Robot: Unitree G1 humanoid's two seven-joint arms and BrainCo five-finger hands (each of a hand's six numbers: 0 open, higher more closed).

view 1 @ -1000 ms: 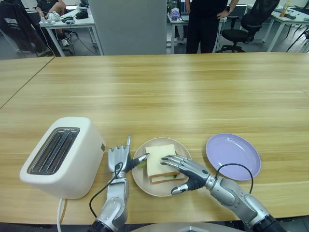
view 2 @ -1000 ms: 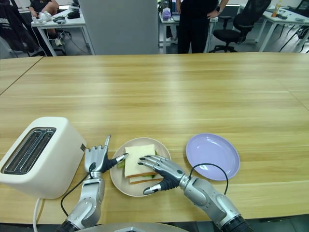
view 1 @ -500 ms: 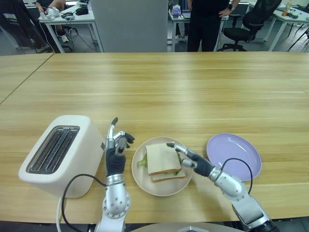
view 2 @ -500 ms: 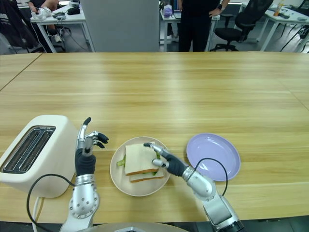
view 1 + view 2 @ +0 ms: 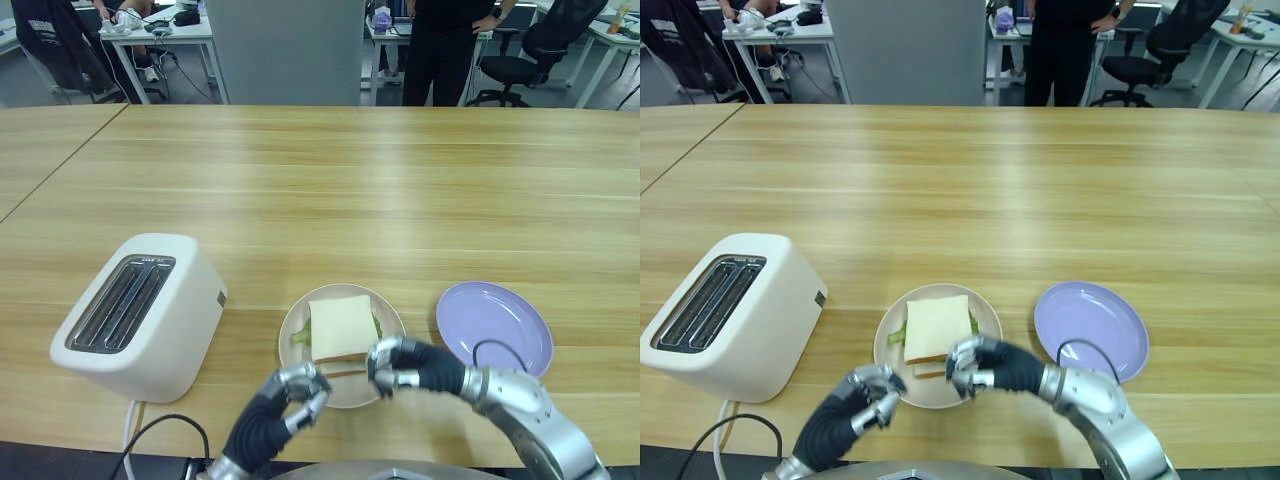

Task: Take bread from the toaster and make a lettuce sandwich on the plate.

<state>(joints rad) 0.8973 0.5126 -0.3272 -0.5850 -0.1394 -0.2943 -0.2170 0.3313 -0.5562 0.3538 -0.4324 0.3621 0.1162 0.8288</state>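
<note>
A sandwich [image 5: 342, 327] of two bread slices with green lettuce at its edges lies on the beige plate [image 5: 298, 318]. The white toaster [image 5: 140, 312] stands to its left, both slots dark. My left hand [image 5: 292, 392] is low at the plate's near left edge, fingers curled, holding nothing. My right hand [image 5: 398, 366] hovers at the plate's near right edge, fingers curled into a fist, just in front of the sandwich and not gripping it.
A bare purple plate [image 5: 495, 328] sits right of the beige one. A black cable [image 5: 160, 432] loops by the toaster's near corner. The wooden table [image 5: 350, 190] stretches far behind. Desks, chairs and people stand in the room beyond.
Both hands have pulled back toward me and curled shut. The left hand dropped from upright beside the toaster to the plate's near edge. The right hand left the sandwich. The camera view shifted slightly.
</note>
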